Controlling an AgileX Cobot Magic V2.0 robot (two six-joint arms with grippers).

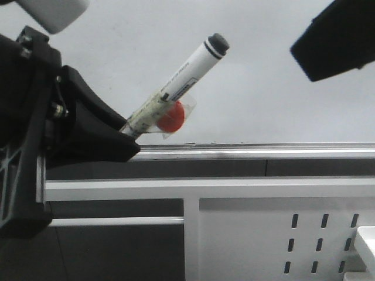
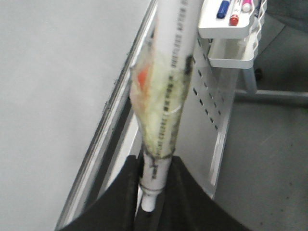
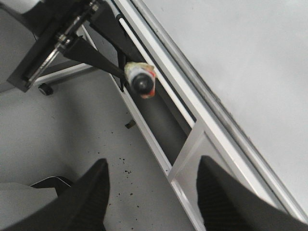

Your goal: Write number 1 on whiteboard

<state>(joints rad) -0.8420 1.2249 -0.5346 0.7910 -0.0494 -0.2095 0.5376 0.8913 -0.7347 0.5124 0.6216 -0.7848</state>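
Observation:
The whiteboard (image 1: pixel 263 88) fills the upper front view as a pale glossy sheet above its silver rail (image 1: pixel 263 151). The number 1 is out of view. My left gripper (image 1: pixel 124 139) is shut on the tail of a white marker pen (image 1: pixel 187 73), which slants up to the right, its black tip near the board. Clear tape and a red blob (image 1: pixel 173 116) wrap the pen's middle. The left wrist view shows the left gripper (image 2: pixel 154 180) clamping the pen (image 2: pixel 171 72) beside the board (image 2: pixel 53 96). My right gripper (image 1: pixel 337 38) hangs at upper right, open and empty (image 3: pixel 151 192).
A white perforated panel (image 1: pixel 281 234) stands under the rail. A white tray (image 2: pixel 231 26) with coloured markers hangs on that panel. Grey floor (image 3: pixel 96 144) and a caster wheel (image 3: pixel 45 89) lie below the frame. The left arm (image 3: pixel 57 33) reaches in from the side.

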